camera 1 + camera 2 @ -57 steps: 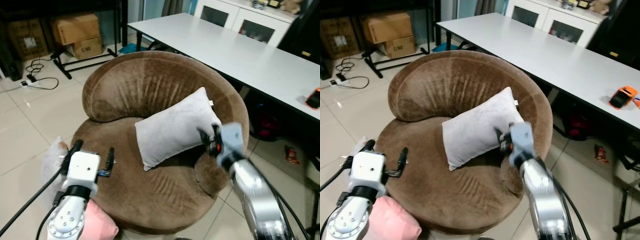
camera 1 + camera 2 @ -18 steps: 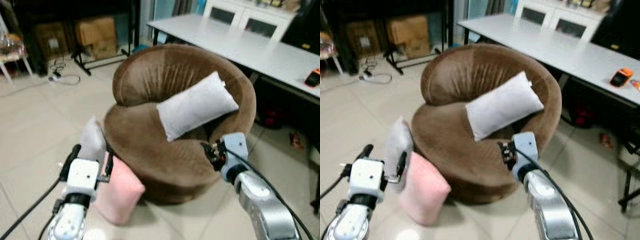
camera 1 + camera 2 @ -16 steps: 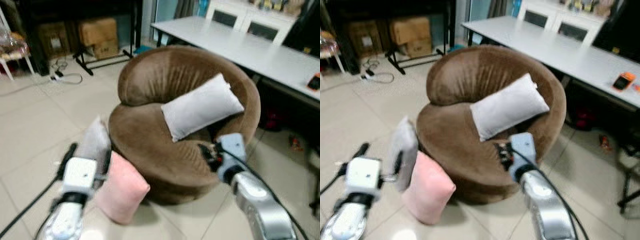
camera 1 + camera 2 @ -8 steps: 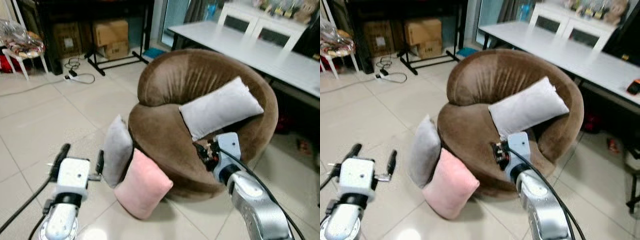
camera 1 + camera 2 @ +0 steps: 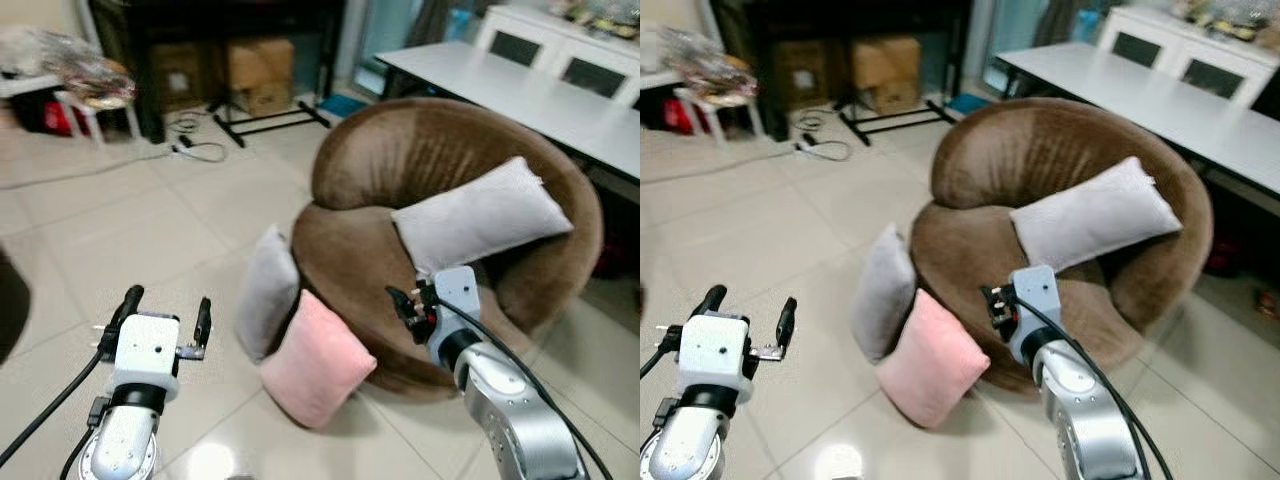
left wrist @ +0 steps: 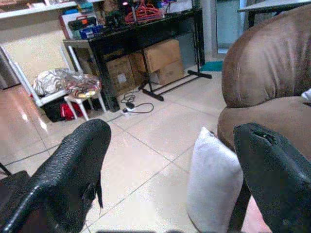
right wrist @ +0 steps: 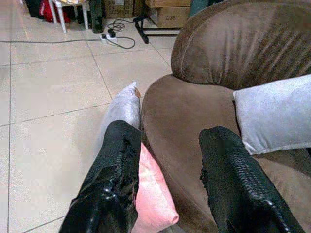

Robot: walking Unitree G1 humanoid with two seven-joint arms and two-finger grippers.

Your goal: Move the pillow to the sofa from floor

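Observation:
A round brown sofa (image 5: 470, 170) holds a grey pillow (image 5: 482, 215) lying against its backrest. On the floor, a second grey pillow (image 5: 268, 290) and a pink pillow (image 5: 316, 358) lean against the sofa's front left side. My left gripper (image 5: 165, 313) is open, over the tiles to the left of the floor pillows, holding nothing. My right gripper (image 5: 403, 305) is open too, above the sofa's front edge, just right of the pink pillow. The left wrist view has the grey floor pillow (image 6: 214, 181) between the fingers; the right wrist view has both floor pillows (image 7: 122, 111) ahead.
A long white table (image 5: 520, 95) stands behind the sofa on the right. Cardboard boxes (image 5: 258, 60) and a black stand sit at the back, with a cable (image 5: 190, 150) on the tiles. A small stool (image 5: 80, 100) with a bag stands at the far left. Open tile floor lies to the left.
The camera has backed away and swung left, bringing both floor pillows fully into view. Both grippers stay open and empty; the grey pillow on the sofa has not moved.

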